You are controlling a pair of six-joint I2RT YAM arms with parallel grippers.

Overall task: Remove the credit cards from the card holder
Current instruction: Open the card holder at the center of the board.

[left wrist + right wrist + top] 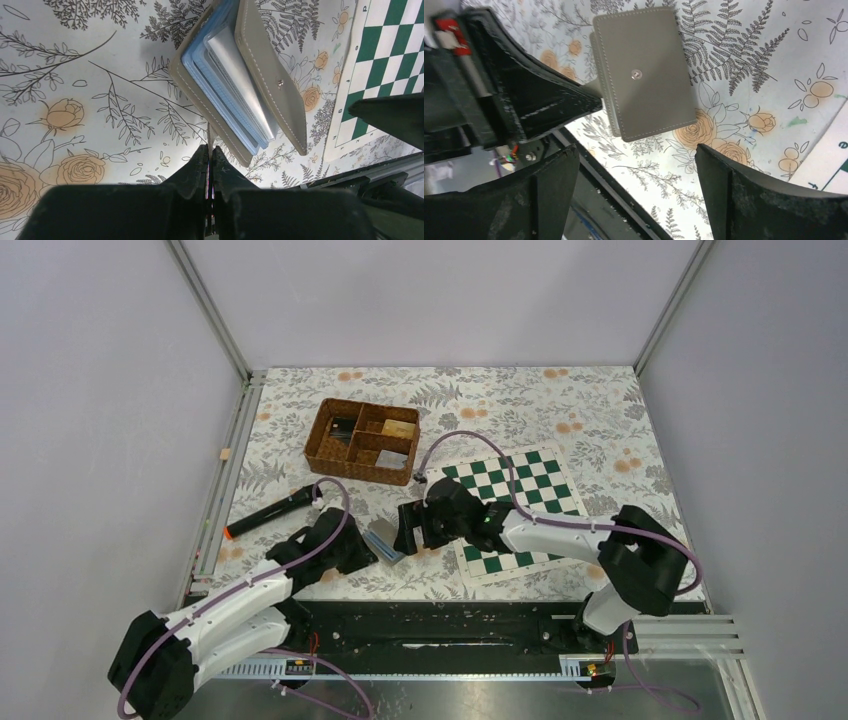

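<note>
Grey card holder (644,75): ajar on floral bench (600,410), between the arms; light blue sleeves (220,100) inside.
Left fingers (195,167): pressed together, pinching holder's edge tab.
Right fingers (734,195): spread, near holder, not touching.
Wicker basket (325,445): contents indistinct.
Chess mat (520,490): under right arm.

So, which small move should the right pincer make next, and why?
Probably lower the right pincer and grip the card holder's upper cover to fold it open: that pincer hangs open above, the left pincer pinches the edge, and blue sleeves show only partly.
</note>
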